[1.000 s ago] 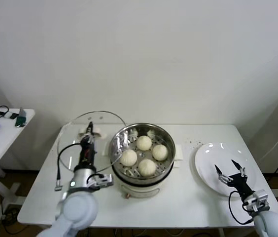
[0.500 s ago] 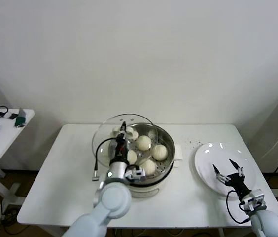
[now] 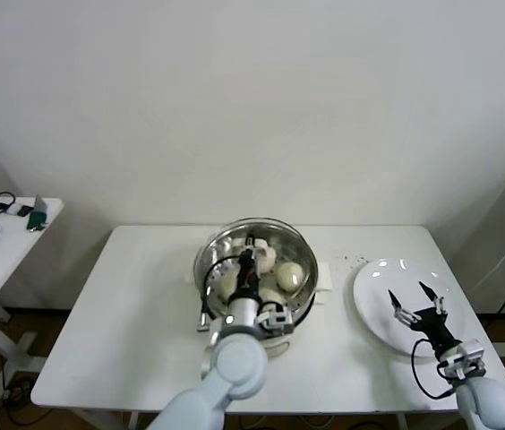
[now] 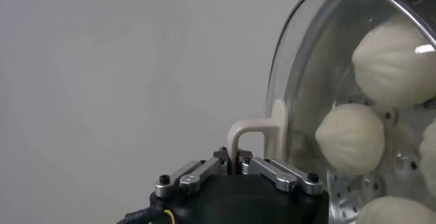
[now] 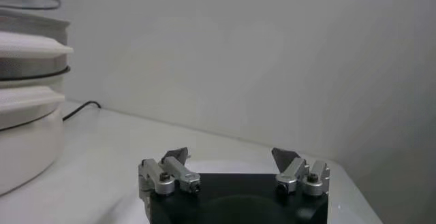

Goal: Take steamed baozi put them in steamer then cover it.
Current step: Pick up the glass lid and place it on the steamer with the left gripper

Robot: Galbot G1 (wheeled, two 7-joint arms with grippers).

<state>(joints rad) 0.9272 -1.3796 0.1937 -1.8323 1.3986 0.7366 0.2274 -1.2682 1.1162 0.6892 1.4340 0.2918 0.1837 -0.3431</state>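
Since a second ago the left gripper [image 3: 251, 244] has carried the cover [image 3: 254, 255] from the table's left side across to directly over the steamer [image 3: 302, 296]; covering is nearly done, only the lowering and release remain by my read. Head view: buns [image 3: 290, 275] sit under the glass; right gripper [image 3: 416, 307] idles spread open over the plate [image 3: 380, 274], well apart.

Left wrist: jaws clamped on the cover handle [image 4: 257, 133], glass beyond the fingers, buns behind it.

Right wrist: open fingers [image 5: 176, 156], nothing held, free table ahead.
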